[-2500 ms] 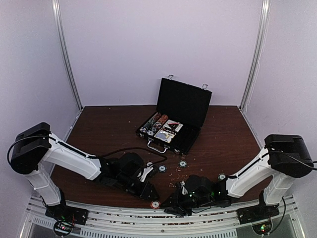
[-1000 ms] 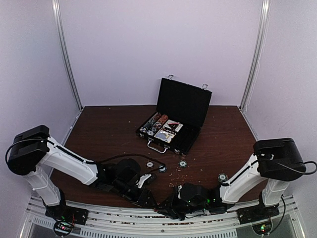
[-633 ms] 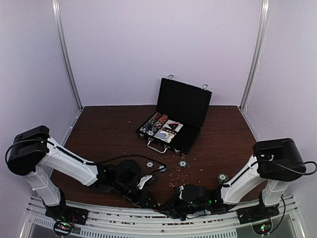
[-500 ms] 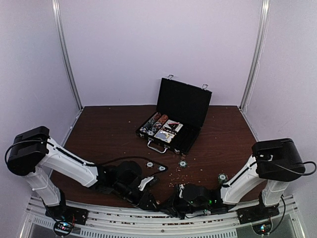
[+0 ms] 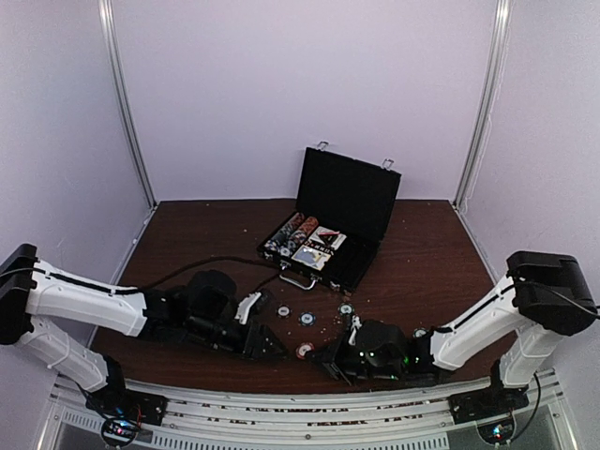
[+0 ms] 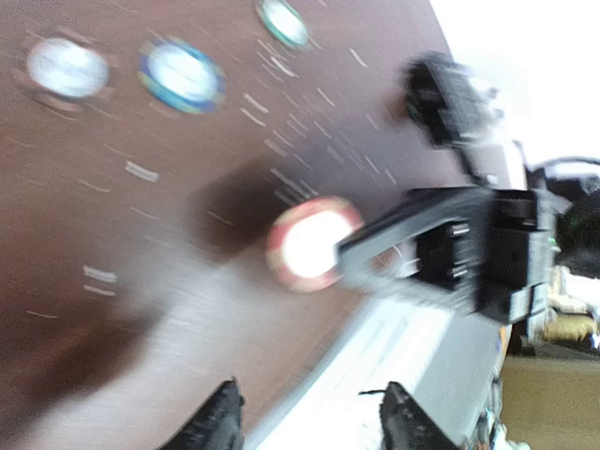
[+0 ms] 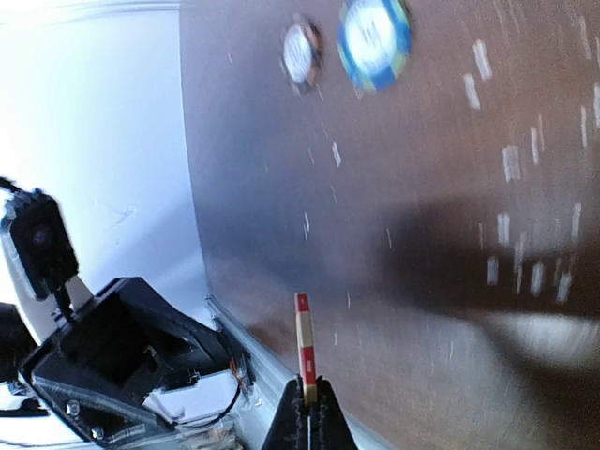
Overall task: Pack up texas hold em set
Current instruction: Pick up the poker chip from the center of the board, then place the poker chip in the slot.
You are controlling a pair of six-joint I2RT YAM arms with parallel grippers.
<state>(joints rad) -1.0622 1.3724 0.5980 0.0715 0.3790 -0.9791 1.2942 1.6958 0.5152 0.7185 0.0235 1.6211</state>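
Black case point(image 5: 349, 202) open at 12 o'clock on the table point(image 5: 206, 244), chip rows and cards inside, loose chips point(image 5: 305, 319) at its 6 o'clock, right gripper point(image 7: 309, 398) pinching red-edged chip point(image 7: 302, 347) edge-up, left gripper point(image 6: 311, 403) jaws spread wide, empty.

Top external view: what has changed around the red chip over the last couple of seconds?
The right gripper has taken hold of the red chip, which the left gripper held at the near edge, and brought it inward, held edge-on between its fingers. The left gripper has pulled back to the left and is open. The case and the other loose chips stayed put.
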